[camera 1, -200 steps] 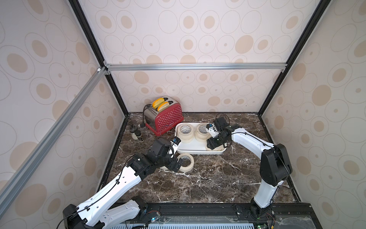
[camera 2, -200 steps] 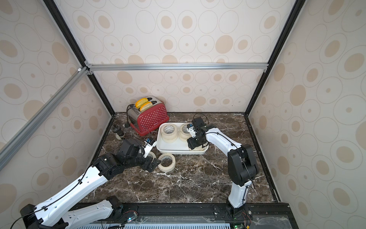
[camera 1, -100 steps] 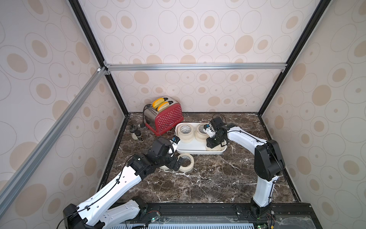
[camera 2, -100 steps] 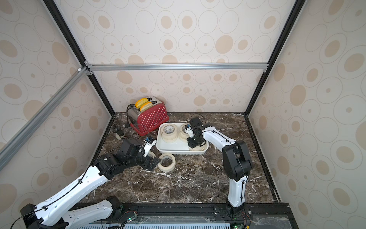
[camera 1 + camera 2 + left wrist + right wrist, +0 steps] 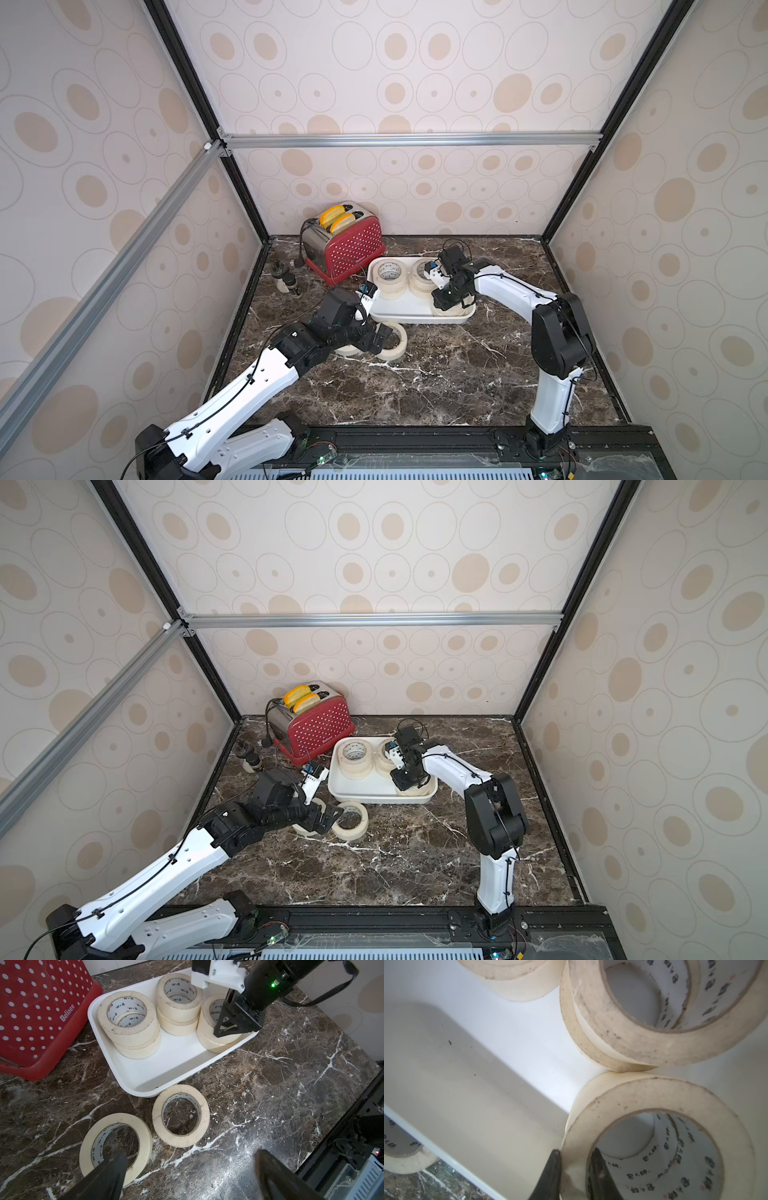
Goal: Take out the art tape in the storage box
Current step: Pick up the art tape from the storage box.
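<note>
Right gripper (image 5: 576, 1172): jaws narrow, pinching the wall of the top art tape roll (image 5: 654, 1094), one finger inside the core and one outside. This roll tops the near-right stack in the storage box (image 5: 143, 1093), which holds three stacks of two.

Left gripper (image 5: 187, 1167): jaws wide, holding nothing, above a loose roll (image 5: 180, 1089) and a second loose roll (image 5: 118, 1119). Both lie flat on the marble tabletop (image 5: 270, 1084), just near of the box.

Red toaster (image 5: 41, 1012), left of the box, reads "Belinee". Core print: dark characters, not legible.
</note>
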Robot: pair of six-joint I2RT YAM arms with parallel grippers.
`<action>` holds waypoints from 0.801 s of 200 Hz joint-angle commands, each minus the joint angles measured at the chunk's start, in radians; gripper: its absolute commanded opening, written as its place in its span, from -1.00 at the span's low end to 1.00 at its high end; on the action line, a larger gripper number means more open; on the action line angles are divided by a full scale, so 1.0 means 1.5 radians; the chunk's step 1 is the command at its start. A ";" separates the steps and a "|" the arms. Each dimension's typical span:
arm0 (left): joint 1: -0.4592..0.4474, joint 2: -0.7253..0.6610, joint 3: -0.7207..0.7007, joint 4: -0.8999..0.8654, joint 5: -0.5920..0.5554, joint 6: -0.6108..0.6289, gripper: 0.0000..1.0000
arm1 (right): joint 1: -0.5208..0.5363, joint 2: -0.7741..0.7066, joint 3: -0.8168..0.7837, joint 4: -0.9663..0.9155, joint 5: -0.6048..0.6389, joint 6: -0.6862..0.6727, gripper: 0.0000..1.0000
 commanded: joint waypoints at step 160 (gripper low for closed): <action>0.009 -0.032 -0.004 0.030 0.012 -0.022 0.98 | 0.082 -0.296 -0.097 -0.016 -0.029 0.075 -0.84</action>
